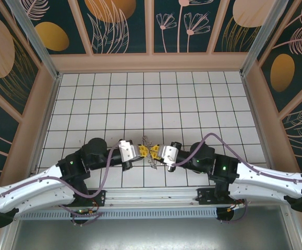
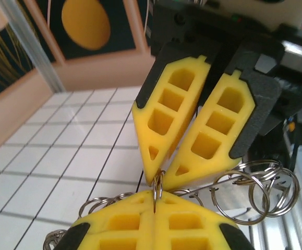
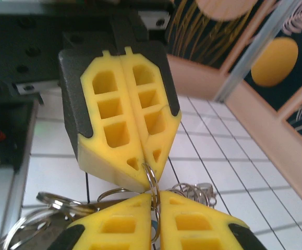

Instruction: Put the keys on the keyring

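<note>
Evidently the threading step is in hand. At lower middle of the top view, the left end effector and right end effector meet tip to tip above the table. Only the left one is clenched on one thin loop of the keyring. A silver wire between the right one's fingers is part of the keyring. Next, I judge, one side must hold the loop steady while the other works the key along the coil. Count: two end effectors, one key, and roughly six linked loops, overlapping too much to be sure.
</note>
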Available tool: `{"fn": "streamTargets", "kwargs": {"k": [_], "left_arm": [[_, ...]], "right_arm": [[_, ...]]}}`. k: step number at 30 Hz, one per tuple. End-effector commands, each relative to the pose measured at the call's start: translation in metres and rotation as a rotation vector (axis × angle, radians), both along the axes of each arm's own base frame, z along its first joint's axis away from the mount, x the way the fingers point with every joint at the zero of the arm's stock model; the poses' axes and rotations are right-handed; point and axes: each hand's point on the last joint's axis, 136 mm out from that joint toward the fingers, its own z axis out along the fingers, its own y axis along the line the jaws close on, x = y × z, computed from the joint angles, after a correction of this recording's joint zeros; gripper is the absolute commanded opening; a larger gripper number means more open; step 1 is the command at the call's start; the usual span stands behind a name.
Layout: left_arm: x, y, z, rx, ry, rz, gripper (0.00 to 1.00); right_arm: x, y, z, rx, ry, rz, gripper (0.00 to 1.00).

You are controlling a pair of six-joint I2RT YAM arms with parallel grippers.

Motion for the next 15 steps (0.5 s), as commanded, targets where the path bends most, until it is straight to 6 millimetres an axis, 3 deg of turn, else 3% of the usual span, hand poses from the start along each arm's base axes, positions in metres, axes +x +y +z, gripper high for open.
{"fn": "streamTargets", "kwargs": {"k": [1,9,12,15], "left_arm": [[-0.017,-0.001,0.043,-0.191,-0.058,-0.088,0.00],[-0.026,-0.010,0.039,-0.204,-0.018,-0.159,0.00],[-0.025,-0.011,0.037,-0.208,-0.013,-0.158,0.00],[-0.015,-0.014,0.027,-0.137,0.011,-0.108,0.00]], "right_arm": [[-0.020,0.002,0.020,0.109,0.010,0.120,0.13],[-0.016,0.002,0.022,0.113,0.037,0.121,0.14],[-0.012,0.003,0.022,0.109,0.041,0.107,0.01],[0.002,0.002,0.021,0.078,0.037,0.036,0.00]]}}
